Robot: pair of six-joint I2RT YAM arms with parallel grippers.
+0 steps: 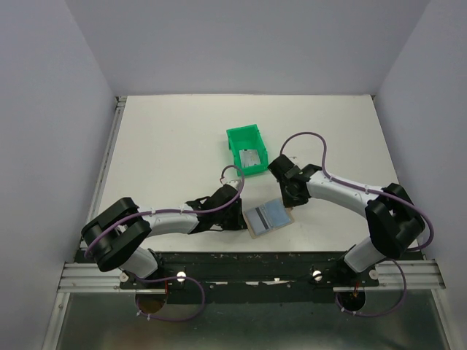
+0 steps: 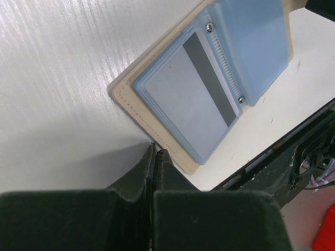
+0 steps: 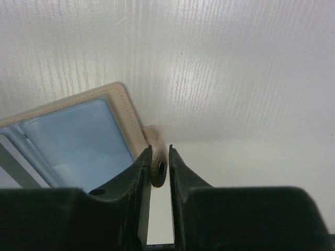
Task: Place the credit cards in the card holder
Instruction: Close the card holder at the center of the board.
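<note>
Taking the card holder [image 3: 78,136] by its tan snap tab [image 3: 158,168], my right gripper [image 3: 158,152] is still closing, with the blue pages spread left of its fingers. My left gripper [image 2: 155,152] is clenched, its tips at the holder's edge; I can't tell if they nip it. Just beyond lies a striped credit card [image 2: 199,99], sleeved. Farther off, a second credit card [image 1: 252,159] sits in the green bin [image 1: 235,134].

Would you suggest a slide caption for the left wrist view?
Shut left gripper at the open card holder's edge, striped credit card slotted inside.
</note>
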